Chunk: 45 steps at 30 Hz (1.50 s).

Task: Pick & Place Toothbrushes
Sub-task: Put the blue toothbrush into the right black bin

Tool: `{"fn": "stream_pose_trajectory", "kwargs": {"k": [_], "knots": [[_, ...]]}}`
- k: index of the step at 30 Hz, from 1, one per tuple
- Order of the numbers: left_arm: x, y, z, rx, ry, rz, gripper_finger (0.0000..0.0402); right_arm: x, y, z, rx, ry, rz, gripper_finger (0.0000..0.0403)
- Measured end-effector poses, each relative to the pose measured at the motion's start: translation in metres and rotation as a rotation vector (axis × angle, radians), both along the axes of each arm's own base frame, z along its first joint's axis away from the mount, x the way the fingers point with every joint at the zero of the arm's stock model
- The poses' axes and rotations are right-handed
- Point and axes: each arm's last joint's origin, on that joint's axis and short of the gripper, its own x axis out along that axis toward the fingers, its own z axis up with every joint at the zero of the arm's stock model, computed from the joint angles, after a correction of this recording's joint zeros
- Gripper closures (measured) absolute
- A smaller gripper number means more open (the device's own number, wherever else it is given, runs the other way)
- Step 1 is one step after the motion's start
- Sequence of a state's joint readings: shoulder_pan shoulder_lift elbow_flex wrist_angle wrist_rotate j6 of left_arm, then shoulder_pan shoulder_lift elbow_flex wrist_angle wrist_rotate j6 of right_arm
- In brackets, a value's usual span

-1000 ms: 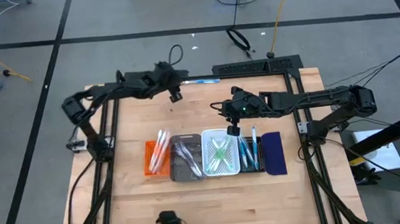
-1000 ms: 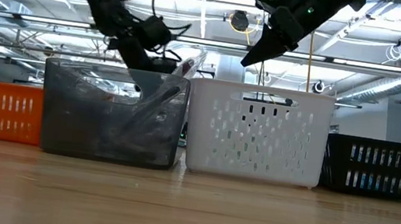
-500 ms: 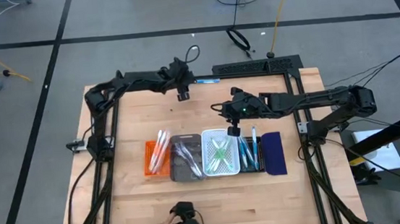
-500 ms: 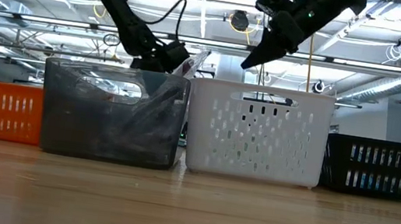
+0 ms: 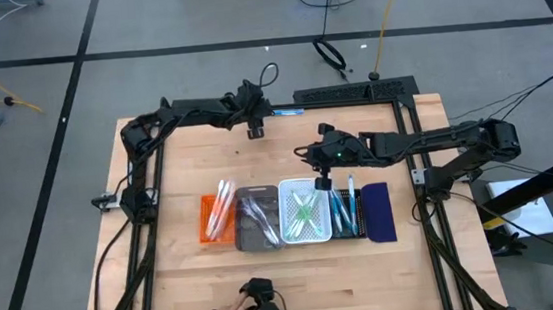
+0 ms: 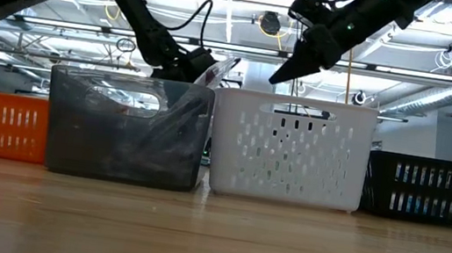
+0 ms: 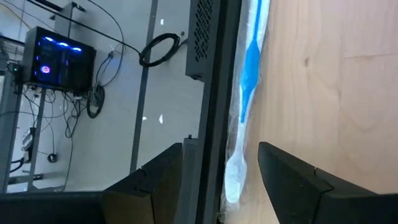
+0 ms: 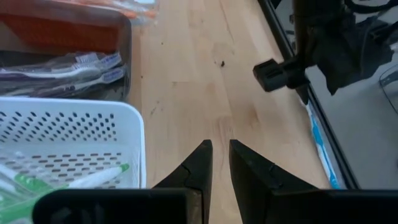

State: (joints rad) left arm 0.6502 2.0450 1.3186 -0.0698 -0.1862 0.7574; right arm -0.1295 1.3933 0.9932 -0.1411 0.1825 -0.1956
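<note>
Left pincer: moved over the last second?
Yes. In the high view the left pincer has shifted rightward along the table's far edge, toward the black frame bar, open over a blue toothbrush.

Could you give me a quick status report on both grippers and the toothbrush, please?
Left gripper open over the wrapped blue toothbrush at the table's far edge. Right gripper nearly shut, empty, above the white perforated tray. Nothing blocking.

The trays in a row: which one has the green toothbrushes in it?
The white tray, third from the orange tray. Its green toothbrushes stand out; the orange tray holds pink and white ones, the grey tray pale ones.
</note>
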Motion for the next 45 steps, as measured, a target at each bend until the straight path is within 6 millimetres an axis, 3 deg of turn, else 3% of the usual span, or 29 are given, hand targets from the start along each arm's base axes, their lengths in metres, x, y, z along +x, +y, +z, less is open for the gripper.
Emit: {"fn": "stream_pose_trajectory", "kwargs": {"k": [14, 25, 31, 36, 41, 45], "knots": [[-0.002, 0.003, -0.007, -0.082, -0.03, -0.032, 0.0195, 0.001, 0.0, 0.001, -0.002, -0.011, 0.0, 0.0353], [-0.011, 0.012, -0.012, -0.107, -0.006, -0.07, 0.0277, 0.001, 0.0, 0.001, -0.002, -0.01, 0.0, 0.0353], [-0.015, 0.015, -0.013, -0.119, -0.002, -0.076, 0.0284, 0.001, 0.0, 0.001, -0.002, -0.01, 0.0, 0.0353], [-0.024, 0.024, -0.023, -0.072, 0.117, -0.003, 0.0282, 0.001, 0.0, 0.001, 0.005, -0.012, -0.004, 0.0353], [-0.026, 0.026, -0.021, -0.131, 0.081, -0.019, 0.0282, 0.001, 0.0, 0.001, 0.004, -0.012, -0.003, 0.0353], [-0.023, 0.021, -0.021, -0.128, 0.101, -0.019, 0.0321, 0.001, 0.0, 0.001, 0.003, -0.011, -0.002, 0.0353]]}}
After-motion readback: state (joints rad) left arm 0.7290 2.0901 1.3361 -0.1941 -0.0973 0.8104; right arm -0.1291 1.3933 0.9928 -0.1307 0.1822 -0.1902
